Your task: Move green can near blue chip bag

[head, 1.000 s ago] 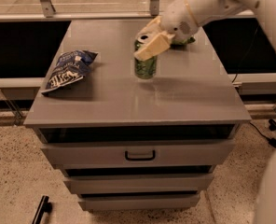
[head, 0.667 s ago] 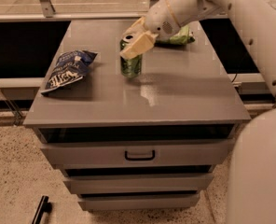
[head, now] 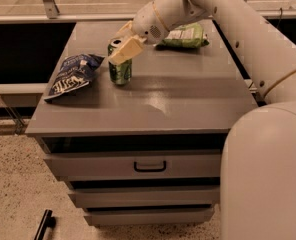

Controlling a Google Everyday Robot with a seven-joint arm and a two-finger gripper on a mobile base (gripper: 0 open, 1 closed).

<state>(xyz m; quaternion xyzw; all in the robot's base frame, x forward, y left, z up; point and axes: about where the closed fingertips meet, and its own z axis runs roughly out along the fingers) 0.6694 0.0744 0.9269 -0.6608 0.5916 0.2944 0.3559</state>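
Note:
The green can stands upright on the grey cabinet top, a short gap to the right of the blue chip bag. My gripper is shut on the green can's upper part, with a cream-coloured finger across its front and the silver top showing behind it. The blue chip bag lies wrinkled near the left edge, white lettering up. My white arm reaches in from the upper right.
A light green and white chip bag lies at the back right of the top. Drawers with a dark handle are below the top. A dark object lies on the speckled floor at lower left.
My gripper has carried the green can leftward across the top, from the middle to just right of the blue chip bag.

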